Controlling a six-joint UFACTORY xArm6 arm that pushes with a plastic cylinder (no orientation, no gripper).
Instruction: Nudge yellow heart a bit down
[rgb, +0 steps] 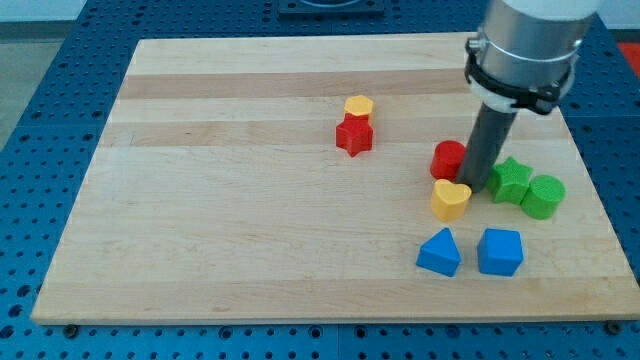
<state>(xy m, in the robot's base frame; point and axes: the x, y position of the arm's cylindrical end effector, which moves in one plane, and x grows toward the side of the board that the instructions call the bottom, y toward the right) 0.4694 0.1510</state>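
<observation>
The yellow heart (450, 199) lies on the wooden board (220, 200) at the view's right of centre. My tip (473, 187) is down at the board just to the upper right of the heart, touching or nearly touching it. A red cylinder (448, 159) stands directly above the heart, to the left of the rod. A green star (511, 180) sits just to the right of the rod.
A green cylinder (544, 196) sits right of the green star. A blue triangle (440, 252) and a blue cube (500, 251) lie below the heart. A yellow pentagon (359, 106) touches a red star (354, 135) near the centre top.
</observation>
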